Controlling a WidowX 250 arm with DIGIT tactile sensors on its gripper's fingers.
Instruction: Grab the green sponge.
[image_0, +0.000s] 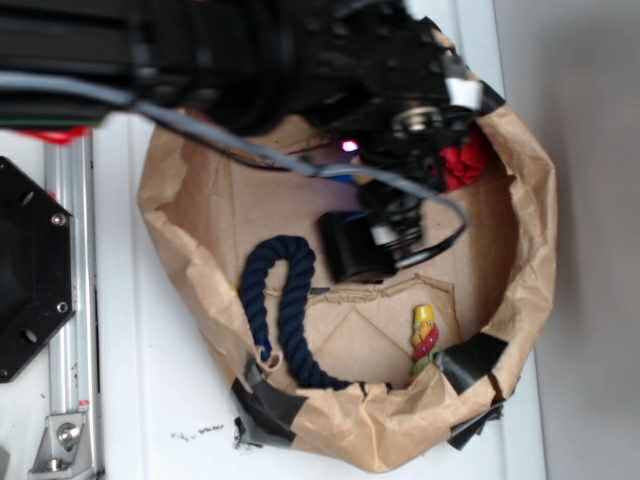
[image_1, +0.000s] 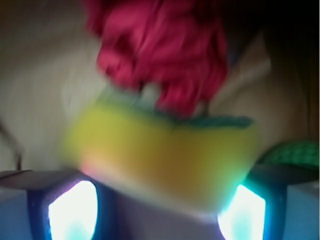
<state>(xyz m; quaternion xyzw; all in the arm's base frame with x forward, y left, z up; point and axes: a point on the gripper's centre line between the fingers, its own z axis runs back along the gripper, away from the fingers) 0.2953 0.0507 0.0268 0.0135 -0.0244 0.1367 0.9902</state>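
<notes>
The fingers (image_1: 72, 210) appear at the lower left and lower right of the wrist view, spread apart, and we see the green sponge (image_1: 160, 155) filling the gap between them; contact with the pads is too blurred to confirm. The yellow foam faces the camera, its thin green scouring layer along the top edge. A red cloth (image_1: 160, 47) lies just behind it, upper centre. In the exterior view the gripper (image_0: 385, 240) reaches into a paper-lined bin (image_0: 535, 230), hiding the sponge; a navy rope (image_0: 285, 310) lies lower left.

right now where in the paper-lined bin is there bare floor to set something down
Bare cardboard shows between the dark blue rope and the yellow-red twisted toy, and above the rope. The upper right is crowded: gripper, red cloth, yellow foam sponge.
</notes>
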